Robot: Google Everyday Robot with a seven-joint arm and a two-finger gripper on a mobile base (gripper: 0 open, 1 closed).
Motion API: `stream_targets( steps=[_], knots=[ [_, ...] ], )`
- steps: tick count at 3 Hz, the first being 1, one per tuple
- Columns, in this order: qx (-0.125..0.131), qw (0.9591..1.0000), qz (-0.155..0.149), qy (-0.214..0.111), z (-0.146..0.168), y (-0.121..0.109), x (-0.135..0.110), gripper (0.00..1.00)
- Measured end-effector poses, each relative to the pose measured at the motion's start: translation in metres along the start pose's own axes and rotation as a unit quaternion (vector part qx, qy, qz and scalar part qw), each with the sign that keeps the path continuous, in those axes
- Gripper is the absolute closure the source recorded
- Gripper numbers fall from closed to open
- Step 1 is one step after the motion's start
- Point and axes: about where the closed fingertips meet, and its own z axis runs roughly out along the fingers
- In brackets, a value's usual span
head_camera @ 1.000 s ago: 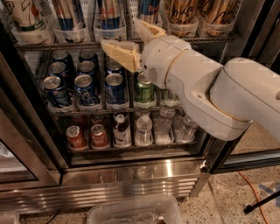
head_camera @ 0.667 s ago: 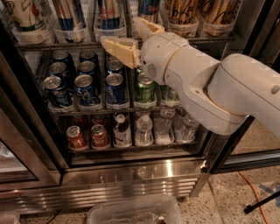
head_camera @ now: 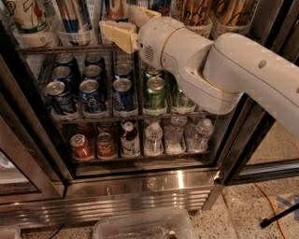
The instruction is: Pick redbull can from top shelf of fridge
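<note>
Camera view: the gripper (head_camera: 129,27) is raised in front of the fridge (head_camera: 140,184) at the height of the top shelf (head_camera: 56,48), its two beige fingers (head_camera: 117,36) spread apart and grasping nothing. The redbull can (head_camera: 116,9) stands upright in a clear tray on that shelf, just above and behind the gripper's nearer finger, with more tall blue-and-silver cans (head_camera: 74,16) further off to the picture's left of the gripper. Below the gripper sit rows of short blue cans (head_camera: 122,91) and green cans (head_camera: 155,91), and lower still small bottles (head_camera: 153,137).
</note>
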Motion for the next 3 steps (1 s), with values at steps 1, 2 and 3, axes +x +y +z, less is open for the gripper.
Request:
stream_targets(
  steps=[1,2,3],
  knots=[
    [0.0,1.0,-0.001,0.004,0.005,-0.003,0.001,0.37],
    [-0.001,0.9999,-0.005,0.014,0.019,-0.007,0.005,0.38],
    [-0.002,0.9998,-0.004,0.019,0.026,-0.01,0.007,0.37]
  ],
)
